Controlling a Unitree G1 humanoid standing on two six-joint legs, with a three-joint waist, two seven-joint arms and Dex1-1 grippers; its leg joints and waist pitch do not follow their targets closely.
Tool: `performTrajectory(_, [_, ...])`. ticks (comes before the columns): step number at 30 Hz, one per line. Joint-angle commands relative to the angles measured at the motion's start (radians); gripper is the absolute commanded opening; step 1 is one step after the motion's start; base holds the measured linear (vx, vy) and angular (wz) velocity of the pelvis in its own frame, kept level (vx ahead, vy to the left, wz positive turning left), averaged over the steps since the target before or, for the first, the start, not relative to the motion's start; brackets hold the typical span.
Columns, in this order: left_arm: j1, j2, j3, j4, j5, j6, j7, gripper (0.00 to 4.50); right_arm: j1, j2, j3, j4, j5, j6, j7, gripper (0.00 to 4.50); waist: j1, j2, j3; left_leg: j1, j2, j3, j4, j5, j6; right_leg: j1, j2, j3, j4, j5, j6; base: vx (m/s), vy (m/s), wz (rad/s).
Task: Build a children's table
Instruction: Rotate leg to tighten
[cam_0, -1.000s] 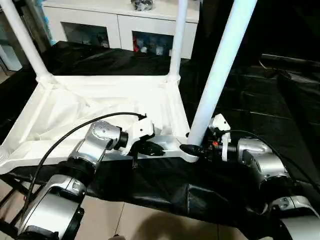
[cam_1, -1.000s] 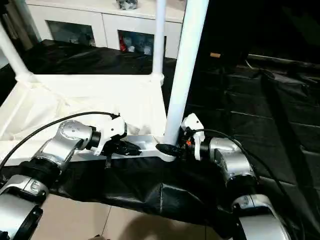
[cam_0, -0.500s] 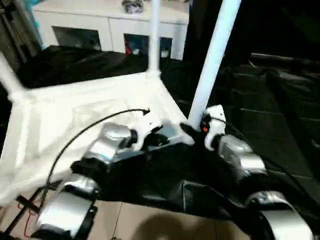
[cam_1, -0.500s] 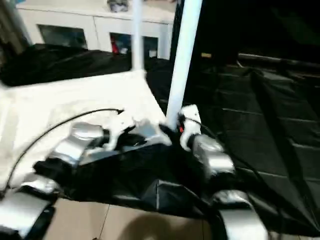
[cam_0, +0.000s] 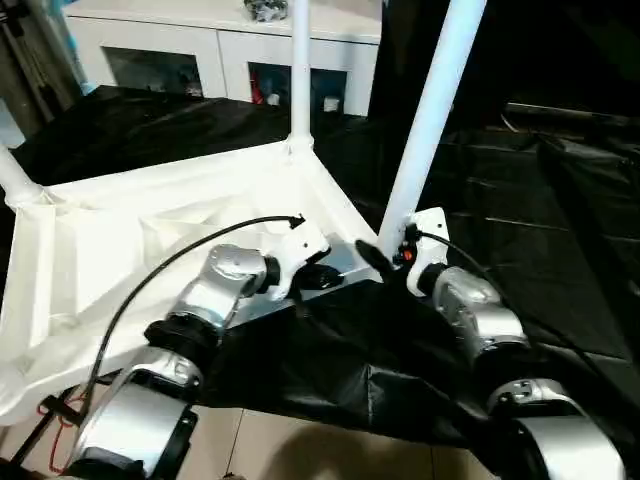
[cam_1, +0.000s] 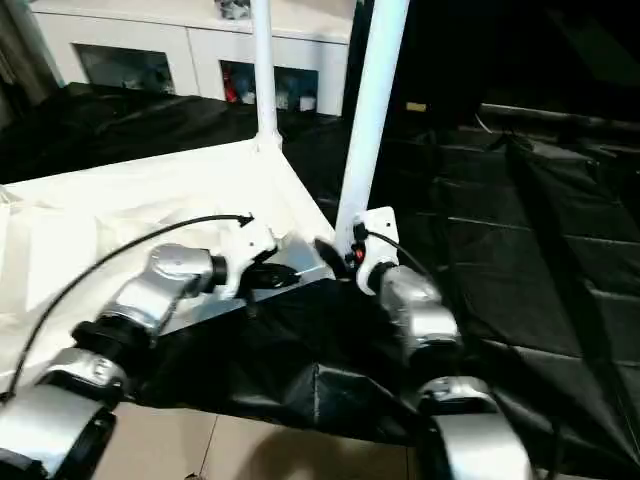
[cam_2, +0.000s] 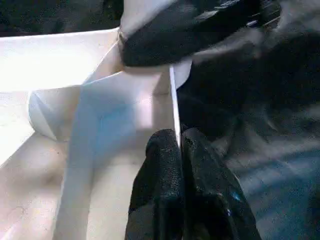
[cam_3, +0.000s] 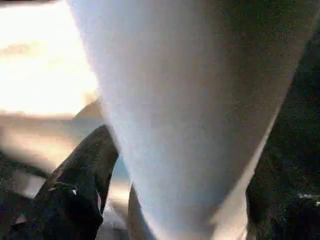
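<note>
The children's table lies upside down on black cloth, its ribbed white top (cam_0: 110, 230) facing up. A leg (cam_0: 298, 70) stands in the far corner socket and another (cam_0: 14, 175) at the left edge. The near right leg (cam_0: 432, 120) rises from the corner closest to my arms. My left gripper (cam_0: 328, 277) is shut on the thin rim of the top (cam_2: 172, 100) just left of that corner. My right gripper (cam_0: 378, 262) is shut on the base of the near right leg (cam_3: 190, 100), with one finger (cam_3: 75, 185) on each side.
A white cabinet (cam_0: 200, 40) with glass-fronted compartments stands at the back. Black cloth (cam_0: 540, 220) covers the work surface and hangs over its front edge. Tiled floor (cam_0: 300, 440) shows below that edge. A black cable (cam_0: 170, 260) runs along my left forearm.
The table has turned counter-clockwise on the cloth: the near right corner swung away from me, the far corners leftward. Both grippers kept their hold and moved with it. The camera also shifted.
</note>
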Motion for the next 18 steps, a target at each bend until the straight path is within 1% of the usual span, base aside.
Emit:
performTrajectory(1, [-0.004,-0.010,-0.045,-0.027,-0.009,-0.045,-0.059,0.00,0.034,0.012,0.116,-0.029,-0.003,0.018,0.197,3.81,0.006,0.011,-0.054,0.000,0.024,-0.001,-0.062,-0.249,0.047,0.056,-0.058,0.043,-0.075,-0.141,-0.239,0.000,0.000,0.00])
performTrajectory(2, [-0.004,-0.010,-0.045,-0.027,-0.009,-0.045,-0.059,0.00,0.034,0.012,0.116,-0.029,-0.003,0.018,0.197,3.81,0.007,0.010,-0.055,0.001,0.025,0.001,-0.059,-0.247,0.049,0.056,-0.057,0.042,-0.075,-0.136,-0.240,0.000,0.000,0.00])
performTrajectory(4, [0.001,0.020,-0.045,-0.029,-0.016,-0.084,-0.116,0.00,0.056,-0.034,0.132,-0.072,0.017,0.023,0.310,3.81,0.012,0.013,-0.054,0.001,0.027,0.002,-0.059,-0.251,0.051,0.054,-0.058,0.042,-0.073,-0.139,-0.251,0.000,0.000,0.00])
performTrajectory(6, [0.003,0.027,-0.044,-0.029,-0.020,-0.092,-0.134,0.00,0.060,-0.044,0.135,-0.079,0.019,0.024,0.336,3.81,0.015,0.012,-0.054,0.002,0.028,0.002,-0.060,-0.251,0.051,0.053,-0.058,0.042,-0.072,-0.137,-0.255,0.000,0.000,0.00])
performTrajectory(7, [0.004,0.038,-0.046,-0.030,-0.021,-0.095,-0.157,0.00,0.064,-0.058,0.138,-0.089,0.025,0.033,0.369,3.81,0.016,0.013,-0.055,0.003,0.029,0.002,-0.060,-0.250,0.049,0.053,-0.058,0.041,-0.071,-0.140,-0.259,0.000,0.000,0.00])
performTrajectory(8, [0.002,0.049,-0.046,-0.024,-0.021,-0.100,-0.173,0.00,0.071,-0.075,0.143,-0.107,0.036,0.046,0.405,3.81,0.016,0.011,-0.054,0.003,0.029,0.002,-0.060,-0.253,0.049,0.053,-0.058,0.041,-0.071,-0.143,-0.259,0.000,0.000,0.00])
performTrajectory(9, [-0.001,0.057,-0.046,-0.019,-0.021,-0.104,-0.181,0.00,0.075,-0.086,0.146,-0.119,0.043,0.054,0.427,3.58,0.019,0.011,-0.054,0.004,0.029,0.002,-0.059,-0.251,0.052,0.054,-0.058,0.042,-0.072,-0.144,-0.258,0.000,0.000,0.00])
performTrajectory(10, [-0.004,0.063,-0.045,-0.013,-0.020,-0.108,-0.189,0.00,0.078,-0.096,0.149,-0.131,0.048,0.069,0.449,3.58,0.019,0.011,-0.055,0.002,0.029,0.002,-0.058,-0.245,0.052,0.055,-0.059,0.042,-0.069,-0.137,-0.259,0.000,0.000,0.00])
performTrajectory(12, [-0.012,0.071,-0.042,0.002,-0.020,-0.116,-0.198,0.00,0.084,-0.108,0.152,-0.147,0.054,0.087,0.484,3.47,0.025,0.009,-0.056,0.004,0.029,0.004,-0.057,-0.230,0.054,0.053,-0.060,0.043,-0.069,-0.124,-0.262,0.000,0.000,0.00])
performTrajectory(13, [-0.014,0.072,-0.041,0.005,-0.021,-0.117,-0.200,0.00,0.085,-0.111,0.154,-0.150,0.055,0.093,0.491,3.39,0.028,0.009,-0.056,0.004,0.028,0.004,-0.056,-0.222,0.055,0.054,-0.060,0.043,-0.068,-0.124,-0.261,0.000,0.000,0.00])
performTrajectory(14, [-0.017,0.073,-0.040,0.011,-0.021,-0.121,-0.204,0.00,0.086,-0.112,0.155,-0.153,0.055,0.100,0.500,3.39,0.032,0.009,-0.057,0.005,0.029,0.004,-0.056,-0.218,0.055,0.053,-0.060,0.043,-0.068,-0.122,-0.260,0.000,0.000,0.00])
performTrajectory(15, [-0.019,0.076,-0.040,0.016,-0.022,-0.122,-0.212,0.00,0.087,-0.115,0.158,-0.156,0.052,0.103,0.508,3.16,0.034,0.009,-0.056,0.004,0.029,0.004,-0.057,-0.214,0.053,0.053,-0.060,0.042,-0.067,-0.122,-0.259,0.000,0.000,0.00])
performTrajectory(16, [-0.020,0.078,-0.041,0.018,-0.022,-0.122,-0.217,0.00,0.088,-0.116,0.161,-0.157,0.050,0.105,0.513,3.07,0.035,0.009,-0.056,0.004,0.028,0.004,-0.056,-0.212,0.051,0.053,-0.061,0.042,-0.067,-0.122,-0.258,0.000,0.000,0.00])
performTrajectory(18, [-0.021,0.081,-0.040,0.021,-0.023,-0.122,-0.224,0.00,0.090,-0.116,0.168,-0.157,0.047,0.106,0.517,3.04,0.035,0.008,-0.056,0.004,0.029,0.003,-0.057,-0.212,0.046,0.053,-0.061,0.042,-0.067,-0.127,-0.256,0.000,0.000,0.00])
